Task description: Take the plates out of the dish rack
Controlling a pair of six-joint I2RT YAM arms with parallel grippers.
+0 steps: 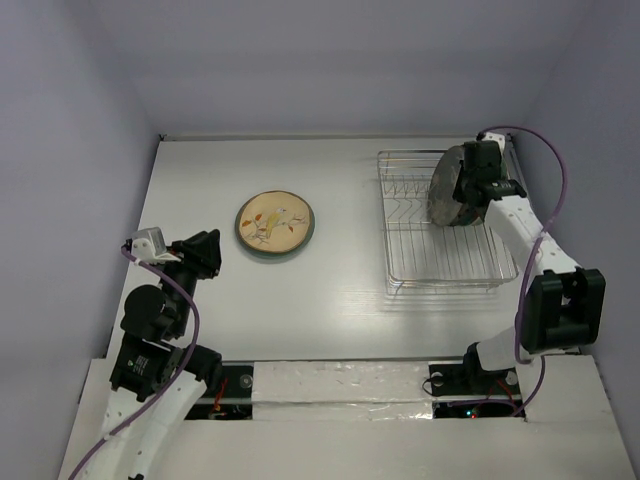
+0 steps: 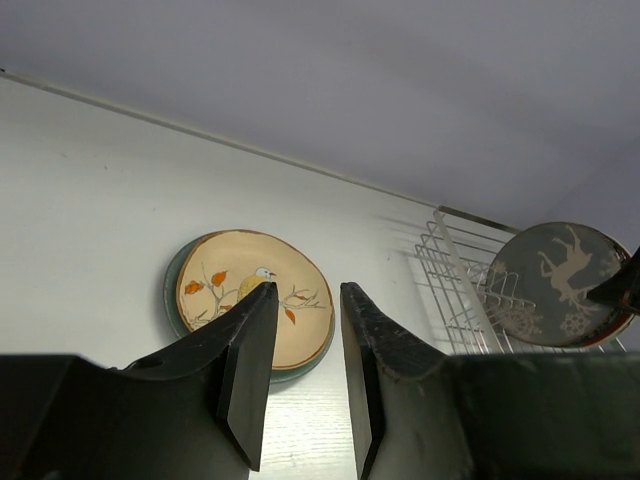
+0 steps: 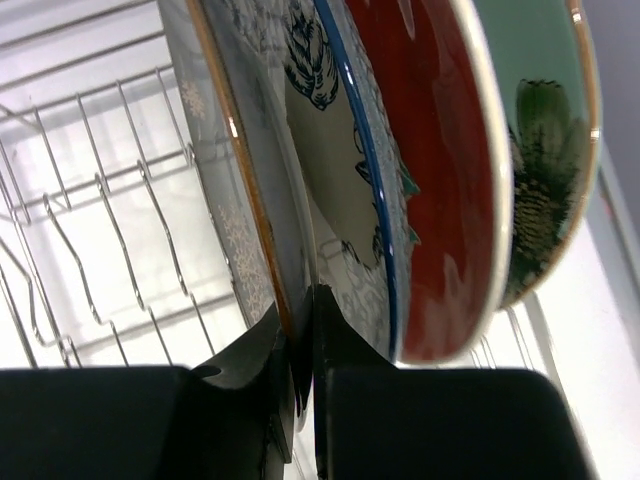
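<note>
The silver wire dish rack [image 1: 440, 255] stands on the right of the table. My right gripper [image 1: 470, 188] is shut on the rim of the dark patterned plate [image 1: 447, 186], which stands on edge at the rack's far end. In the right wrist view the fingers [image 3: 270, 350] pinch that plate [image 3: 238, 245]. Behind it stand a white plate with blue florals [image 3: 325, 170], a red plate [image 3: 430, 160] and a pale green plate [image 3: 530, 110]. A tan bird plate [image 1: 274, 221] lies flat on a teal plate [image 2: 172, 295] left of centre. My left gripper [image 1: 205, 255] is open and empty, near that stack.
The rack's near half [image 1: 440, 262] holds no plates; its wire dividers [image 3: 100, 180] show left of the gripped plate. Walls close the table at the back and both sides. The dark plate with its deer pattern [image 2: 560, 285] and the rack [image 2: 450, 265] also show in the left wrist view.
</note>
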